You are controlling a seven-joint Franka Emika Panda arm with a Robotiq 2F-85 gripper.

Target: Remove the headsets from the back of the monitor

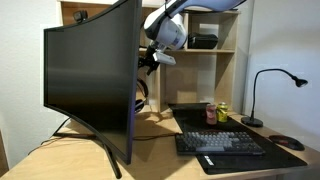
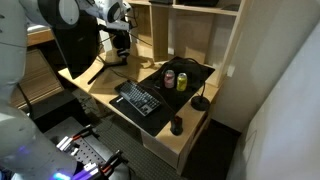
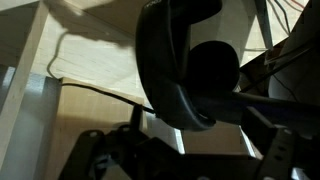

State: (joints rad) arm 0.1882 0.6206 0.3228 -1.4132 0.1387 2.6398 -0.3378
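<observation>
The monitor (image 1: pixel 90 80) is a very large curved display with a dark screen on a splayed-leg stand, at the left of the desk. An exterior view shows its back (image 2: pixel 72 42). The black headset hangs behind its right edge (image 1: pixel 142 97). In the wrist view it fills the upper middle as a round dark ear cup and thick band (image 3: pixel 185 70). My gripper (image 1: pixel 151 62) is right behind the monitor's edge, just above the headset, and it also shows in an exterior view (image 2: pixel 121 42). In the wrist view its dark fingers (image 3: pixel 190 145) stand apart, open, with the headset's lower part just ahead of them.
A black keyboard (image 1: pixel 225 143) lies on a dark desk mat, with cans (image 1: pixel 215 113) behind it. A black desk lamp (image 1: pixel 262 95) and a mouse (image 1: pixel 288 143) are at the far end. Wooden shelves (image 1: pixel 215 60) stand behind the desk. A cable (image 3: pixel 90 85) runs across the desk under the headset.
</observation>
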